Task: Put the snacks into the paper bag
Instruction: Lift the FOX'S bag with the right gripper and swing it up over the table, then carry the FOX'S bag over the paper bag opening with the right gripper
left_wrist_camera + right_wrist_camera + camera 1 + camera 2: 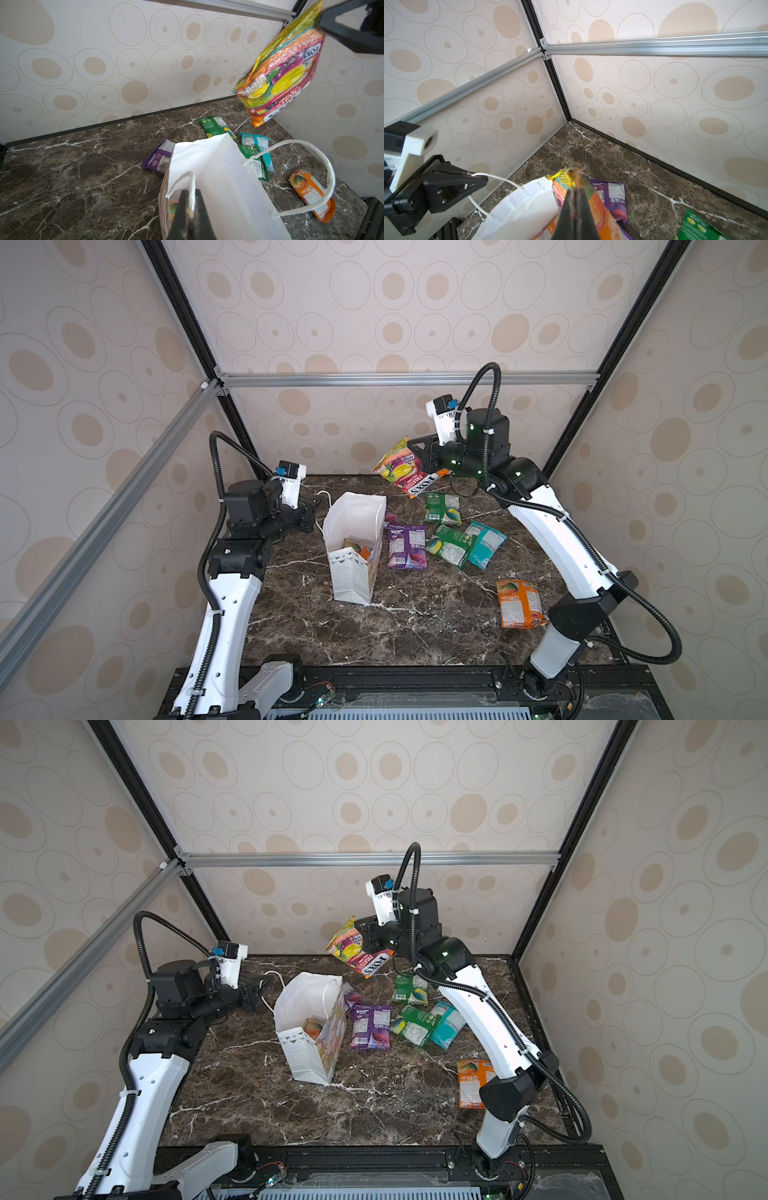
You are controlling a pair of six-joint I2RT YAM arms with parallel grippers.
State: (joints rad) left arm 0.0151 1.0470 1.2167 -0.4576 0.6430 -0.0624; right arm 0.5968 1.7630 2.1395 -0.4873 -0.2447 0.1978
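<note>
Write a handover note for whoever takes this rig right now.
Left gripper: shut on the cord handle of the paper bag, which stands upright and open.
Right gripper: shut on an orange FOX'S packet, in the air, not yet in the bag.
Done: one orange packet lies in the bag.
To do: drop the held one, then six on the table: two purple packets, two green packets, a teal packet, a loose orange packet.

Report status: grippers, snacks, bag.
Left gripper shut on bag handle. Right gripper shut on orange packet, aloft beyond paper bag. One packet inside, six on table. Mouth open, unobstructed.
</note>
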